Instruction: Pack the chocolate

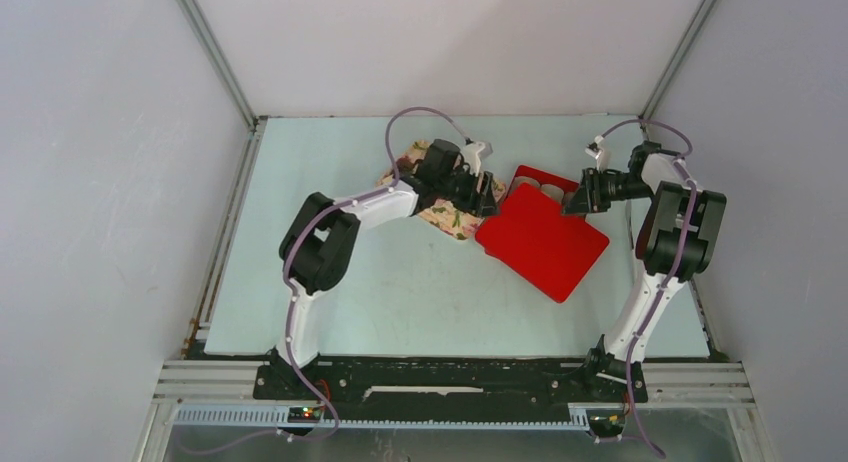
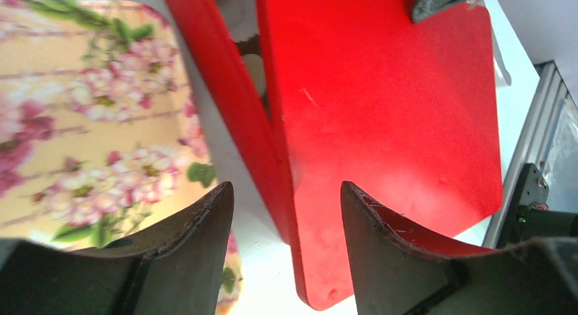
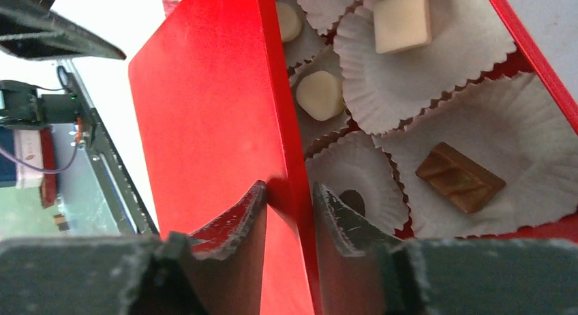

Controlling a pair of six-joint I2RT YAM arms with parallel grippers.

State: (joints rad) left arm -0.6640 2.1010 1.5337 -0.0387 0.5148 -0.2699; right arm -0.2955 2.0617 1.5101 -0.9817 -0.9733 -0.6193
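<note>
- A pale bench (image 1: 400,302) is enclosed by white walls (image 1: 100,132).
- A red lid (image 1: 540,240) is clamped at its edge by the right gripper (image 3: 290,189) jaws.
- The left gripper (image 2: 285,189), at the lid's 9 o'clock, is held with jaws apart.
- Chocolate (image 3: 460,176) is left uncovered.

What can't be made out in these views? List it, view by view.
- Top external: the red box's contents, covered by its lid and the right gripper.
- Left wrist: the box's inside, behind the lid; the floral tray, cut off by the frame edge and the left gripper.
- Right wrist: a dark chocolate, half behind a finger; the box's top row cropped.
</note>
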